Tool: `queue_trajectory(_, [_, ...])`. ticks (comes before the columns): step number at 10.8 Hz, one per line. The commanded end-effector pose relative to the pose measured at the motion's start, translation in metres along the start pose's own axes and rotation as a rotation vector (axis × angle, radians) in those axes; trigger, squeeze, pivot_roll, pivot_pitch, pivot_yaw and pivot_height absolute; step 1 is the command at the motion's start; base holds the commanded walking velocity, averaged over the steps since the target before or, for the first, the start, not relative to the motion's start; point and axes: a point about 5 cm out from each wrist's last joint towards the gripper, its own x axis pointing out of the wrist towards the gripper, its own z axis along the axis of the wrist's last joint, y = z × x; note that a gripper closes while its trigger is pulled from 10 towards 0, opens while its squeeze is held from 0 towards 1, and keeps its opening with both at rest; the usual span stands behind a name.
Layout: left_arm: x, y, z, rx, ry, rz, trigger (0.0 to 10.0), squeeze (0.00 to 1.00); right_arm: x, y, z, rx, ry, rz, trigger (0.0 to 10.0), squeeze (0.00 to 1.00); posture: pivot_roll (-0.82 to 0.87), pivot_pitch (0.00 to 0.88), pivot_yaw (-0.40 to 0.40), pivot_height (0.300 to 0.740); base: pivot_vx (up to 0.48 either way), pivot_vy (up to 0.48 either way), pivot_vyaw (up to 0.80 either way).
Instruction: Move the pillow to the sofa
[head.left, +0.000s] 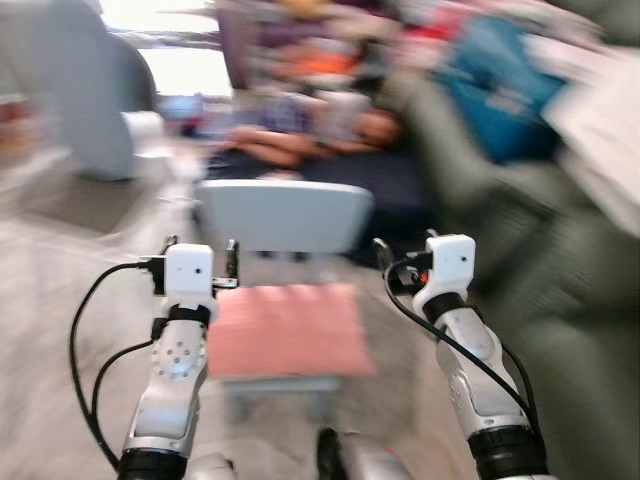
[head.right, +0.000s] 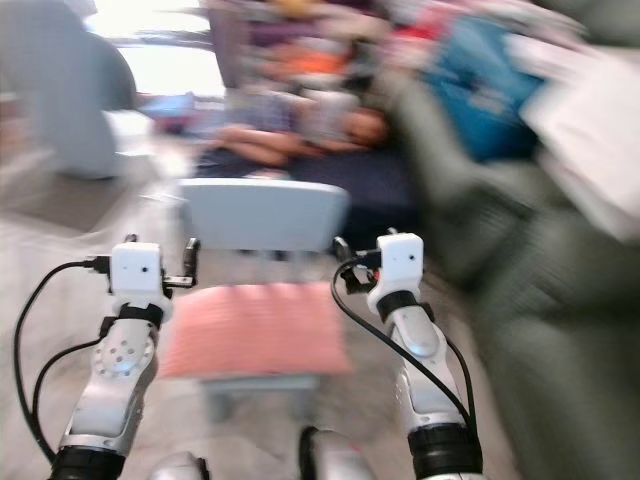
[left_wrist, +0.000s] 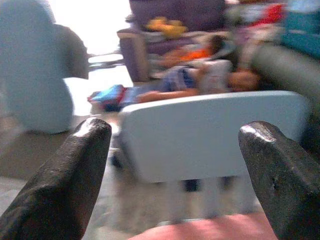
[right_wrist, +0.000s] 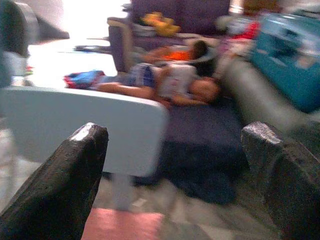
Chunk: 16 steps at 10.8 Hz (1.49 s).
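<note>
Both grippers are raised side by side in front of the robot, blurred by camera motion; the left gripper sits at about ten o'clock from the pink pillow, its fingers spread wide with nothing between them; the right gripper sits at about two o'clock from the pillow, its fingers likewise apart and holding nothing. Between the two arms the pillow lies flat on the seat of a pale blue chair, whose backrest rises at twelve o'clock just beyond it. Past the chair, on a dark mat on the floor, a person lies stretched out. At two to three o'clock runs a grey-green sofa, with a blue bag on it; farther off at twelve o'clock stands a purple sofa.
</note>
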Motion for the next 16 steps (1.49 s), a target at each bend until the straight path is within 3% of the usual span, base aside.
queue_trajectory(1, [0.002, -0.001, 0.000, 0.009, 0.010, -0.008, 10.0, 0.00, -0.002, -0.005, -0.005, -0.004, 0.024, -0.020, 10.0, 0.00, -0.03, 0.102, -0.068, 0.740, 0.000, 0.000, -0.80])
queue_trajectory(3, [0.003, 0.012, 0.000, 0.058, 0.009, 0.031, 10.0, 0.00, -0.004, -0.012, -0.002, 0.013, 0.010, -0.045, 10.0, 0.00, -0.03, 0.116, -0.059, 0.740, 0.000, 0.000, -0.26])
queue_trajectory(5, [-0.008, 0.028, -0.004, 0.108, 0.026, 0.081, 10.0, 0.00, -0.013, -0.005, -0.008, 0.058, 0.021, -0.031, 10.0, 0.00, -0.02, 0.137, -0.050, 0.740, 0.000, 0.000, 0.00])
queue_trajectory(9, [-0.021, 0.028, -0.010, 0.112, 0.052, 0.086, 10.0, 0.00, -0.022, 0.003, -0.015, 0.090, 0.040, -0.006, 10.0, 0.00, -0.01, 0.136, -0.058, 0.740, 0.000, 0.000, 0.00])
queue_trajectory(13, [-0.020, 0.040, -0.008, 0.126, 0.048, 0.135, 10.0, 0.00, -0.022, -0.002, -0.014, 0.088, 0.043, -0.006, 10.0, 0.00, -0.01, 0.143, -0.060, 0.686, 0.000, 0.000, 0.00])
queue_trajectory(16, [-0.020, 0.038, -0.007, 0.126, 0.048, 0.128, 10.0, 0.00, -0.020, -0.001, -0.013, 0.091, 0.046, 0.002, 10.0, 0.00, -0.01, 0.150, -0.059, 0.631, 0.000, 0.000, 0.00])
